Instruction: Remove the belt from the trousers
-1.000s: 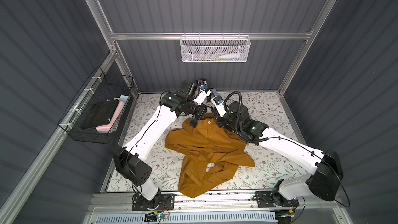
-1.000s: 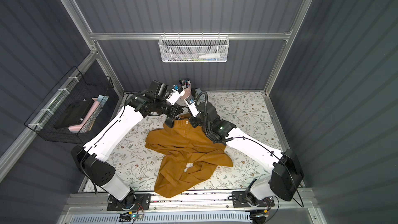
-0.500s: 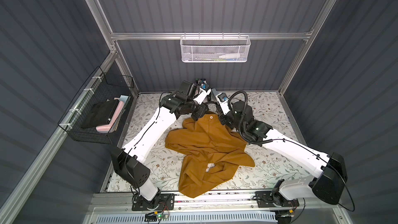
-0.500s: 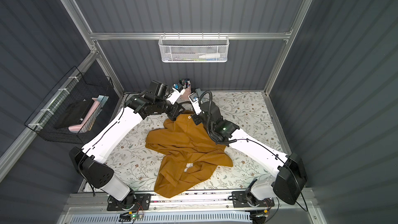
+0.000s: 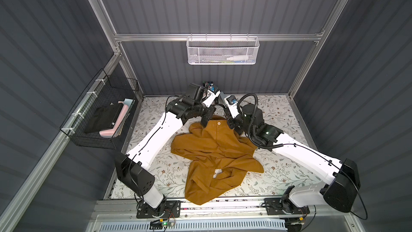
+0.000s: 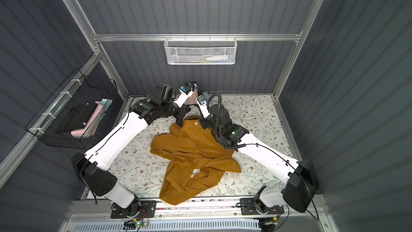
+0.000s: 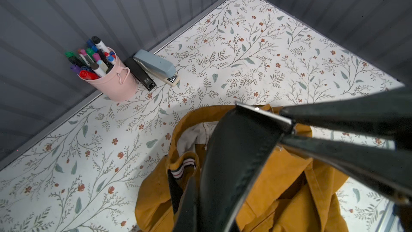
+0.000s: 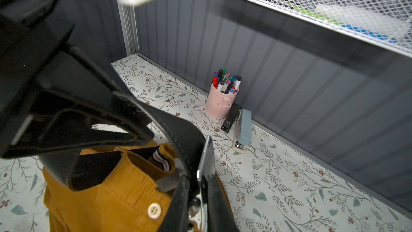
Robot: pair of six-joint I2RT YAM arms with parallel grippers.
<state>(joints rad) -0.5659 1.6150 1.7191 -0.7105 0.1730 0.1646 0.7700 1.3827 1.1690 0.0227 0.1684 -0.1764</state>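
Black leather belt [image 7: 236, 164] with silver buckle [image 8: 206, 157] sits pinched by the closed left gripper [image 7: 287, 130] and right gripper [image 8: 198, 188], likely for drawing it out of the mustard-brown cloth trousers [image 5: 214, 148].

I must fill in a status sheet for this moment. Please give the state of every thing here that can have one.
trousers: crumpled on the table, waist gaping.
belt: buckle end lifted, rest threaded at the waist.
left gripper: shut on the belt.
right gripper: shut on the belt's buckle end.
pen cup: upright, filled with markers.
blue stapler: closed, lying flat.
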